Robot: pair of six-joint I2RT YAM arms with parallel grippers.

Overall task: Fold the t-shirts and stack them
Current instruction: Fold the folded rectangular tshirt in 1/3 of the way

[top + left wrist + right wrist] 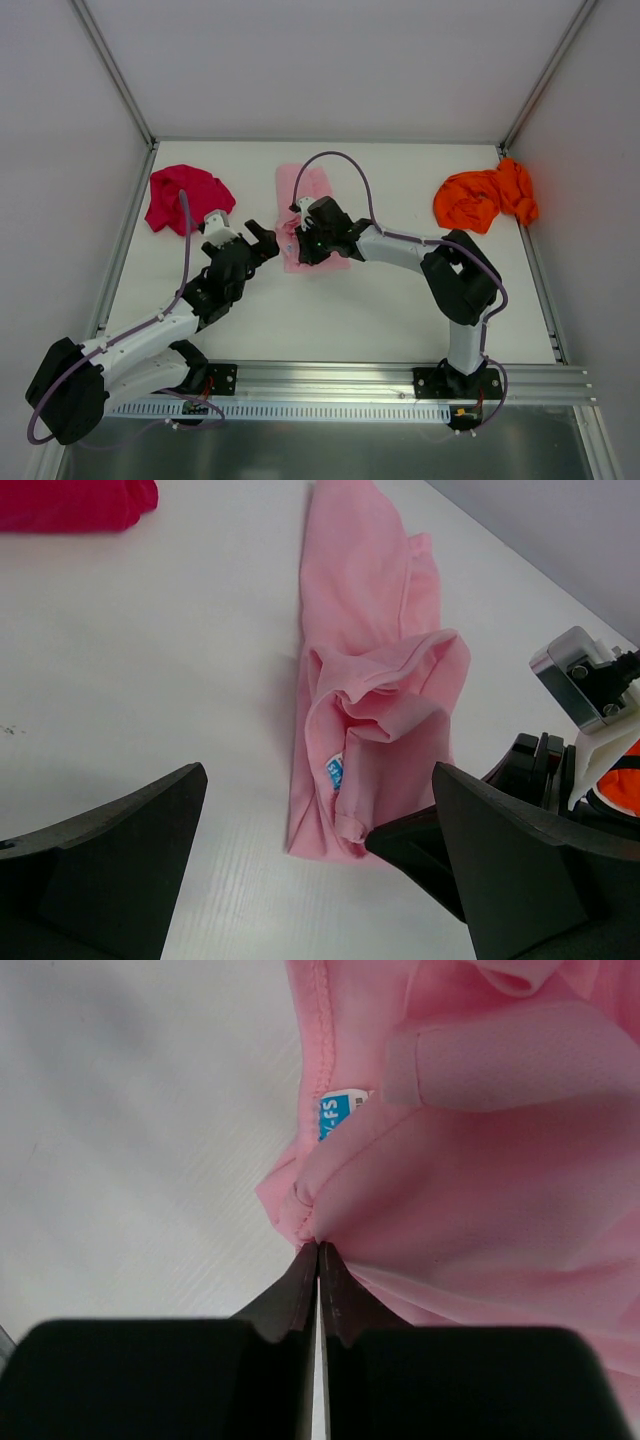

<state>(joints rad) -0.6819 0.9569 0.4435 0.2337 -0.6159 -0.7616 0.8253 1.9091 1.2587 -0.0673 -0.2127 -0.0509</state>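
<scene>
The light pink t-shirt (305, 188) lies near the middle of the worktop (400, 310), a little toward 12 o'clock in the top view. It is a narrow, long strip of cloth running from 12 to 6 o'clock. Its far half lies flat and smooth. Its near half is bunched, with a loose fold turned over on itself and rounded ridges across it. In the left wrist view a small white tag with blue print (334, 770) shows near the shirt's near end, beside a stitched hem. In the right wrist view the same tag sits just below a seam, at 12 o'clock from the fingertips.

The right end effector (318, 1260) is closed, its two dark fingers pressed together on the near hem corner of the pink cloth, which puckers where it enters the tips. From above, this arm reaches in from 4 o'clock and covers the shirt's near end.

The left end effector (250, 237) stands wide open just at 9 o'clock of the shirt, holding nothing. Its two dark fingers (110, 860) frame the near end of the shirt in its own camera, apart from the cloth.

The magenta-red t-shirt (185, 198) lies crumpled at 10 o'clock on the worktop, well apart from the pink one. The bright orange t-shirt (485, 197) is heaped at 2 o'clock, against the right rail.
</scene>
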